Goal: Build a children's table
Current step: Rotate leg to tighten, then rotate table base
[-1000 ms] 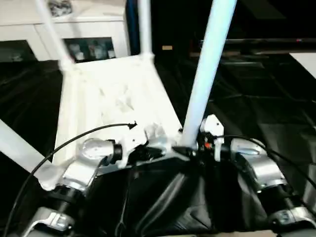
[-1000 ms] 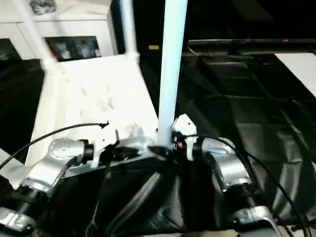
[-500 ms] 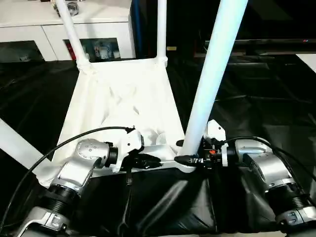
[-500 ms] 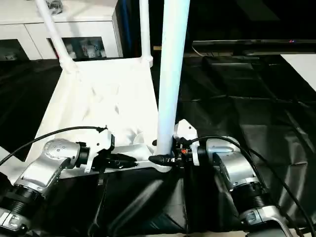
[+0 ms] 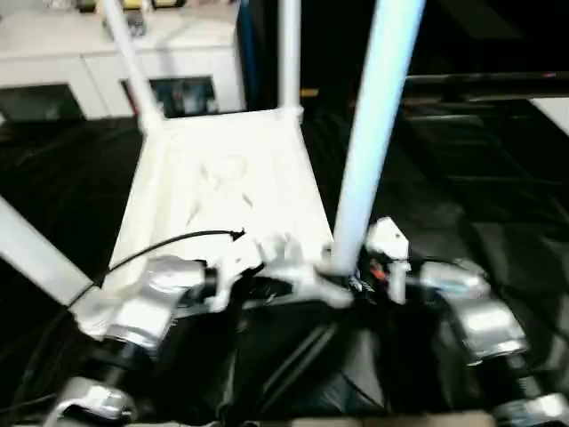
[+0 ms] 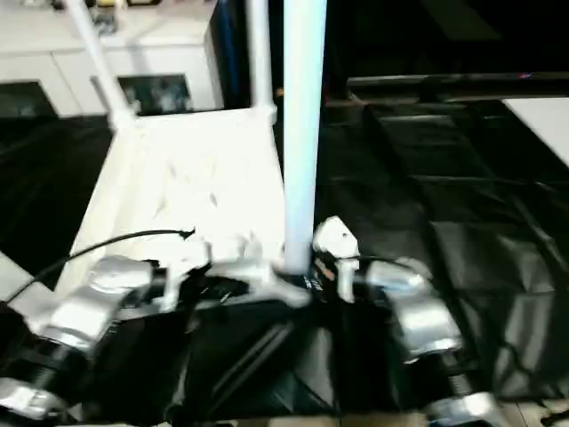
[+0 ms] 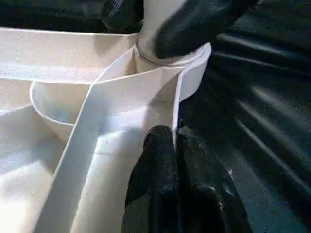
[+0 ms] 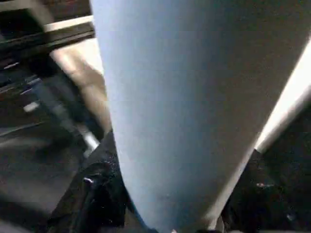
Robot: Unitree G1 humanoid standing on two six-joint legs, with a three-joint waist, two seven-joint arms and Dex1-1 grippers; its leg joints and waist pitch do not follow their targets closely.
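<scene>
The white tabletop (image 5: 222, 178) lies upside down on the black sheet (image 5: 480, 178), right in front of the robot. Legs stand up in its corners. The near leg (image 5: 373, 124) is long, hard and smooth, and looks light, so it could slip. Low by the socket (image 7: 170, 58) is the best place to hold. The right claw (image 5: 356, 283) squeezes it there. The left claw (image 7: 170, 141) pinches the tabletop's edge.
</scene>
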